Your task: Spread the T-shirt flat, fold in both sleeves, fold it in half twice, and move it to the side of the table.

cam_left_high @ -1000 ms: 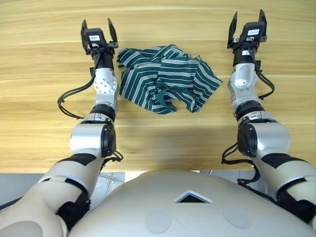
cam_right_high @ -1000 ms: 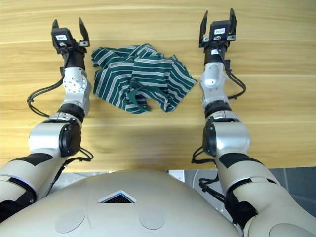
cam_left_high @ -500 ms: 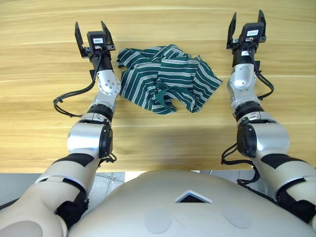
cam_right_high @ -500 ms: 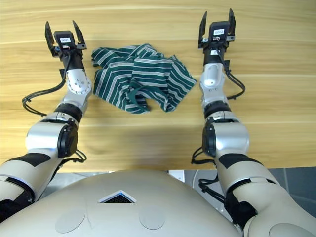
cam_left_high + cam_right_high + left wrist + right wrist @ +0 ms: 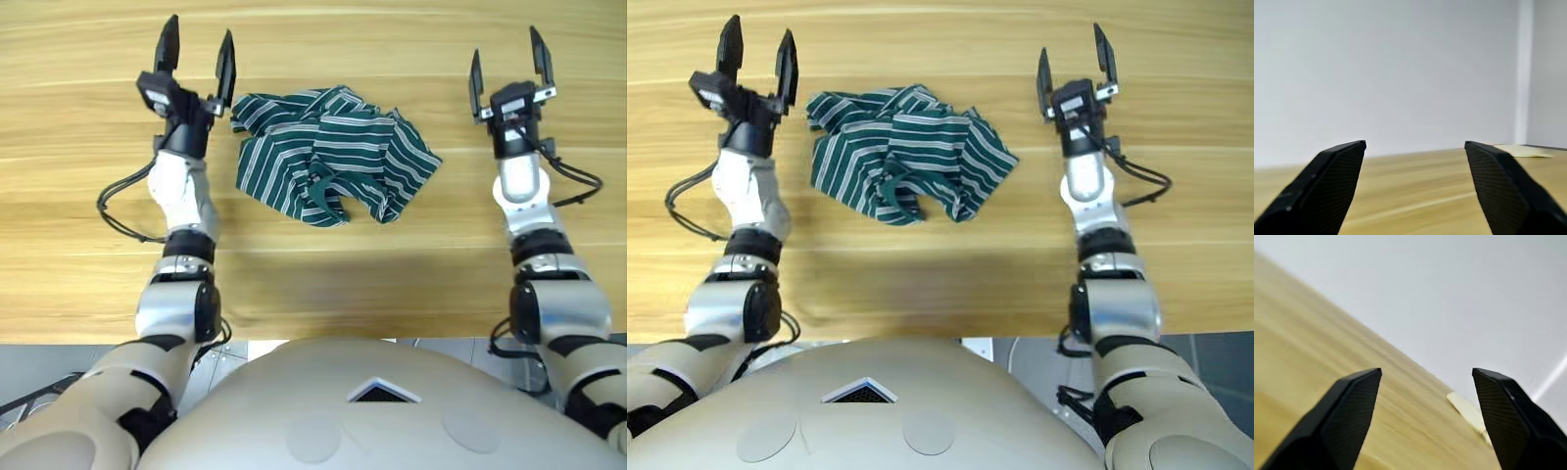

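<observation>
The shirt is seen crumpled on the counter between the left claw and right claw, both held open; bunched layers could be pinched together, and spreading hindered

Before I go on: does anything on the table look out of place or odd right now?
Only the T-shirt: it lies crumpled in a bunched heap on the table, between the left hand and the right hand, not spread flat. Both hands are open and hold nothing. No damage or spill shows.
</observation>
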Robot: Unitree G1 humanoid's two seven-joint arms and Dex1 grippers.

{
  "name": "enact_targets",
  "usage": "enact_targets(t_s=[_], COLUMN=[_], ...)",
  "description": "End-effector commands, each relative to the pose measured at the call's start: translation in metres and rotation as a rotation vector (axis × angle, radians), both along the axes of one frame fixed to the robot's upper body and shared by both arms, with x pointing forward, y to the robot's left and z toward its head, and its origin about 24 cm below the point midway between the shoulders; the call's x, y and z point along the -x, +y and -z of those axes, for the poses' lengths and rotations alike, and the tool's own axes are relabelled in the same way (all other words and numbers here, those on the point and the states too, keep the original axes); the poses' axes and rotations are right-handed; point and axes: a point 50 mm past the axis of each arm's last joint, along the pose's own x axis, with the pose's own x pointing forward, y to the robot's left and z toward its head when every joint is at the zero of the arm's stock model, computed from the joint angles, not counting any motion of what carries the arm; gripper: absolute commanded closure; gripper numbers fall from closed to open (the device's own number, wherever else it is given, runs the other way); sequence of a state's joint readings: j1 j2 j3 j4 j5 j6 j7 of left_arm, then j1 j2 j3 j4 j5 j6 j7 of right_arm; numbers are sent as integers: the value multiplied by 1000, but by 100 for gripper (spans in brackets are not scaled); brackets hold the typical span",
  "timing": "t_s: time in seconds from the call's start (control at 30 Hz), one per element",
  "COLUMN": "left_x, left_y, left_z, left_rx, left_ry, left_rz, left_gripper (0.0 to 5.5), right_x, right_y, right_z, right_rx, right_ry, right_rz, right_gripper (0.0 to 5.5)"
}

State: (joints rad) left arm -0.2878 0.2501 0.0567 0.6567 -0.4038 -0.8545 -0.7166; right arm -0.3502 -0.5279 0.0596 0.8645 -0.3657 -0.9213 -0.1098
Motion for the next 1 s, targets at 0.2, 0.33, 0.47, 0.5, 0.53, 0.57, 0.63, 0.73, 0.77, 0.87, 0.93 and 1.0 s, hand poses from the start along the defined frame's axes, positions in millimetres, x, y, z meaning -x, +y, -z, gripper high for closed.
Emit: enact_targets(t_s=[0.2,0.33,0.47,0.5,0.53,0.57,0.63,0.73,0.77,0.87,0.93,1.0], left_x=[85,85,91,92,93,93,93,93,94,91,86,81], left_y=[-4,-6,-12,-17,-21,-25,-28,-29,-30,-30,-29,-28], left_z=[15,23,30,32,33,34,38,43,44,47,50,53], left_rx=[-631,-954,-1133,-1153,-1169,-1181,-1215,-1279,-1293,-1334,-1363,-1384], left_ry=[83,85,55,37,20,6,-9,-21,-27,-36,-38,-33], left_rz=[431,464,470,474,478,483,486,491,496,476,453,422], left_gripper=[173,173,173,173,173,173,173,173,173,173,173,173], right_x=[63,82,96,97,98,98,98,97,97,96,96,96], right_y=[-6,-1,5,6,6,7,7,8,9,10,9,9], right_z=[5,6,11,11,11,12,12,12,11,10,9,9], right_rx=[515,703,776,774,772,766,761,755,754,753,751,749], right_ry=[300,396,458,460,461,461,461,452,448,437,433,430], right_rz=[-341,-420,-466,-464,-460,-456,-450,-443,-442,-443,-441,-440], right_gripper=[205,205,205,205,205,205,205,205,205,205,205,205])
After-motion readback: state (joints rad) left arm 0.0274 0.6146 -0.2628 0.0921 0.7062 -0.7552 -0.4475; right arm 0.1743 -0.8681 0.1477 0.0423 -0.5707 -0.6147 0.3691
